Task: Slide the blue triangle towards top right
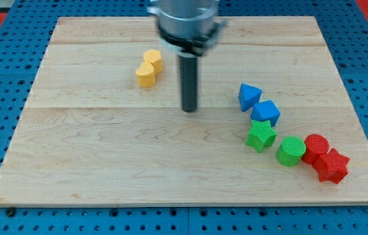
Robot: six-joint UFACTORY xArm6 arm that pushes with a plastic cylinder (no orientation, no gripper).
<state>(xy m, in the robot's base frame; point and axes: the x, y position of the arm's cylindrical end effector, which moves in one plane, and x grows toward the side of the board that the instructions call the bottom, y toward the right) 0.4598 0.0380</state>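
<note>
The blue triangle (pixel 248 96) lies right of the board's middle. Just below and right of it sits a second blue block (pixel 265 113), touching or nearly touching it. My tip (pixel 189 109) rests on the wooden board (pixel 106 170), to the left of the blue triangle and slightly lower, with a clear gap between them. The dark rod rises from the tip to the arm's grey mount at the view's top.
Two yellow blocks (pixel 149 68) sit together up left of my tip. A green star (pixel 261 136), a green cylinder (pixel 291 151), a red cylinder (pixel 316 147) and a red star (pixel 331 166) form a row running to the lower right.
</note>
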